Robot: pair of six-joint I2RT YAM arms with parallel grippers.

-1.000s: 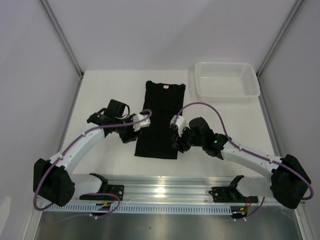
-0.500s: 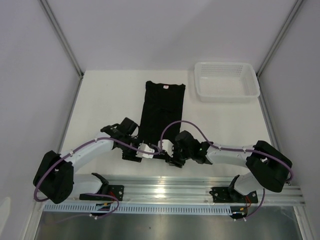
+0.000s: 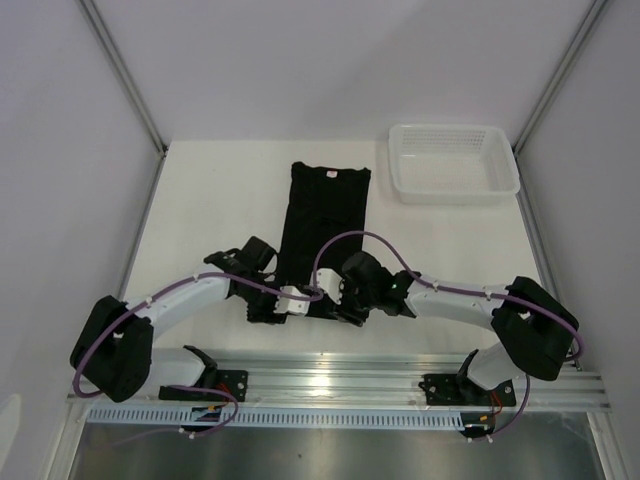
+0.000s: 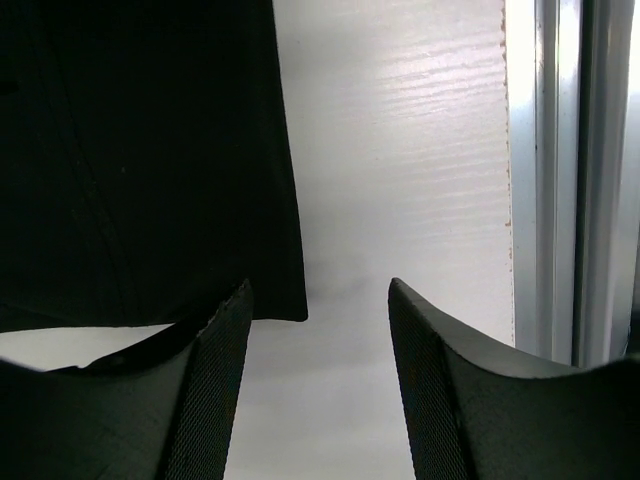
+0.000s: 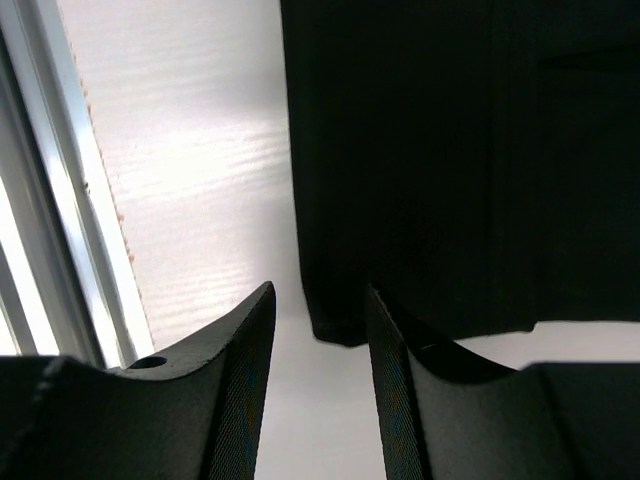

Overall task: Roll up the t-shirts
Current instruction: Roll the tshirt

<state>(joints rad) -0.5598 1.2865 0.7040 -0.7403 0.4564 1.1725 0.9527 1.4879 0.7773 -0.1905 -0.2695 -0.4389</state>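
The black t-shirt [image 3: 328,210] lies flat as a long narrow strip on the white table, neck label at the far end. My left gripper [image 3: 268,312] hovers at its near left corner. In the left wrist view that gripper [image 4: 318,285] is open over bare table, with the shirt [image 4: 140,150] corner just past its left fingertip. My right gripper [image 3: 350,312] is at the near right corner. In the right wrist view this gripper [image 5: 318,288] is open, and the shirt [image 5: 450,150] corner lies just ahead of the gap, by the right fingertip. Neither holds fabric.
A white mesh basket [image 3: 456,192] stands at the far right of the table. The aluminium rail [image 3: 330,385] runs along the near edge, close behind both grippers, and shows in the wrist views as the rail [image 4: 560,180] and the rail [image 5: 40,200].
Both arms have swung from the shirt's mid sides down toward its near hem and drawn closer together. The shirt has not moved.
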